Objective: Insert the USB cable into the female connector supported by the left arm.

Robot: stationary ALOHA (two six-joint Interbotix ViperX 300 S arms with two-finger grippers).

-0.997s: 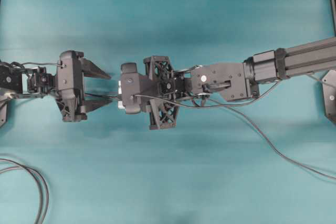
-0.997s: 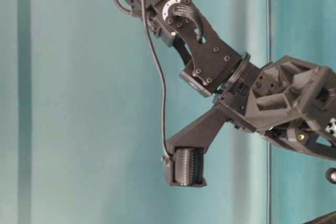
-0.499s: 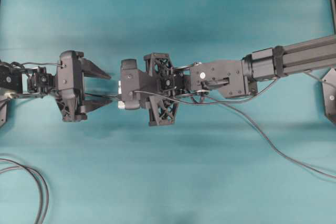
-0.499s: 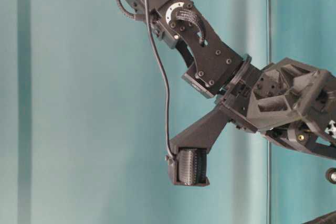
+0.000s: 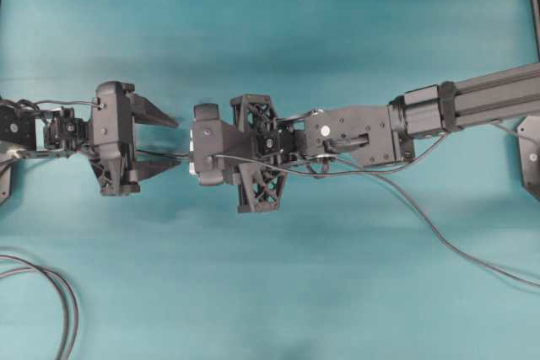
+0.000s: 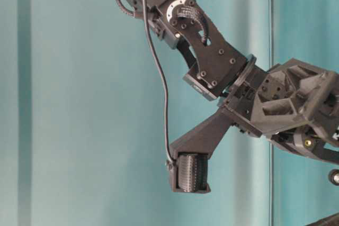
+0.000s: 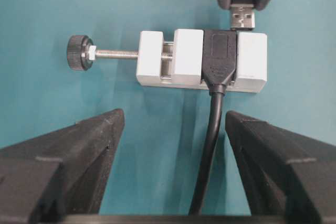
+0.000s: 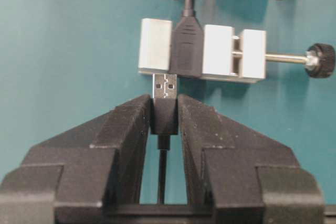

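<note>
1. At the far left of the overhead view we see the left arm [image 5: 51,134], black, reaching toward the middle over a teal table [image 5: 270,23].
2. Its left gripper [image 5: 169,142] has its two pointed fingers [image 5: 153,111] spread wide, and they clasp nothing.
3. Just past those fingertips, in the left wrist view, we see the female connector [image 7: 202,60]: a white block lying on the table with a black socket clamped in it, a dark cable [image 7: 207,150] running back between the open fingers, and a threaded rod ending in a black knob [image 7: 79,53].
4. Right of that, the right gripper [image 8: 165,109] has its pads [image 8: 128,124] pressed against the dark plug of the USB cable [image 8: 164,95].
5. We see the plug's silvery tip just beside the connector's black socket, its end against the block's edge and set a little to one side of the socket.
6. Farther right, the right arm [image 5: 472,99] stretches off the edge, thin cables trailing over the table.
</note>
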